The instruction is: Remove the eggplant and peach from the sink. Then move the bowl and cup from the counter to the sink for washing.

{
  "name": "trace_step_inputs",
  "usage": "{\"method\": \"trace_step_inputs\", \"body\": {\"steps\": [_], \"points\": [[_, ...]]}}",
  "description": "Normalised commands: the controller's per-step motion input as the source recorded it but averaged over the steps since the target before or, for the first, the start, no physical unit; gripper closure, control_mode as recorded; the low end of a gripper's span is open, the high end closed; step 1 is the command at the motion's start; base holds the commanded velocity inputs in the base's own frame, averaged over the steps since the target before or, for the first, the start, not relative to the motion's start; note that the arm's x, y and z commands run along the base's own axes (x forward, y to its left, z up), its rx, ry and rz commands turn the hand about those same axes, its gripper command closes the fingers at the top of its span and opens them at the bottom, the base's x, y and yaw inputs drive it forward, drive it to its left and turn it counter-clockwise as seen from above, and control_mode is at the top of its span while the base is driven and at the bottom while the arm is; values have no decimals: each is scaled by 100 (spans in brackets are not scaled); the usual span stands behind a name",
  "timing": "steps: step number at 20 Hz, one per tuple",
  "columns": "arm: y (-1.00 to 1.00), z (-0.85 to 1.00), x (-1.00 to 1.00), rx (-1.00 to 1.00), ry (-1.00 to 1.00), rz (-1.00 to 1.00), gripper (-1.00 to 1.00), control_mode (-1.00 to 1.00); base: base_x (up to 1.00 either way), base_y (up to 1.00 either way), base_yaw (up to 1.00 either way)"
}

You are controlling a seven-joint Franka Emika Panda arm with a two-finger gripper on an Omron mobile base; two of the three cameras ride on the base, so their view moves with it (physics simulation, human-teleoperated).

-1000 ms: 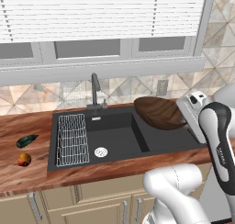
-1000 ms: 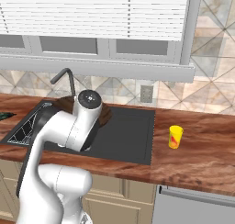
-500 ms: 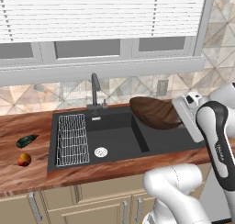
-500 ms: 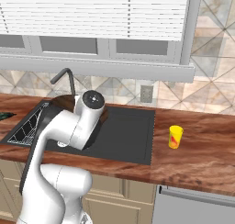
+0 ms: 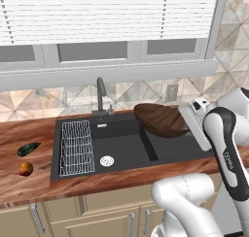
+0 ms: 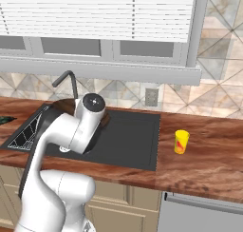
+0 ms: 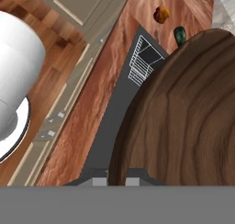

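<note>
The brown wood-grain bowl (image 5: 160, 119) hangs tilted over the right half of the black sink (image 5: 121, 151), lifted off the counter. My gripper (image 5: 186, 125) is shut on its right rim. In the hand view the rim runs down between my fingertips (image 7: 98, 182), and the bowl (image 7: 183, 117) covers the right side. The eggplant (image 5: 28, 148) and the peach (image 5: 26, 169) lie on the wooden counter left of the sink, and both show far off in the hand view as eggplant (image 7: 179, 35) and peach (image 7: 161, 14). The yellow cup (image 6: 181, 141) stands upright on the counter right of the sink (image 6: 128, 140).
A wire rack (image 5: 77, 147) lies in the left part of the basin beside the silver drain (image 5: 107, 160). The dark faucet (image 5: 100, 96) rises behind the sink. A tiled wall and a window with blinds close the back. Cabinet fronts (image 7: 69, 9) run below the counter.
The bowl, held in my gripper, has drifted a little to the left, further over the sink. The eggplant, peach and cup have not moved.
</note>
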Motion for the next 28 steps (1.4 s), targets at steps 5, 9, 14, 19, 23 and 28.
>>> {"method": "trace_step_inputs", "body": {"steps": [5,9,14,19,23,28], "points": [[8,-1,5,0,0,0,100,-100,0,0,0],[10,-2,5,0,0,1,100,-100,0,0,0],[11,-2,6,0,0,1,100,-100,0,0,0],[11,-4,6,0,0,2,100,-100,0,0,0],[10,-7,5,0,0,1,100,-100,0,0,0],[9,-6,5,0,0,3,100,-100,0,0,0]]}}
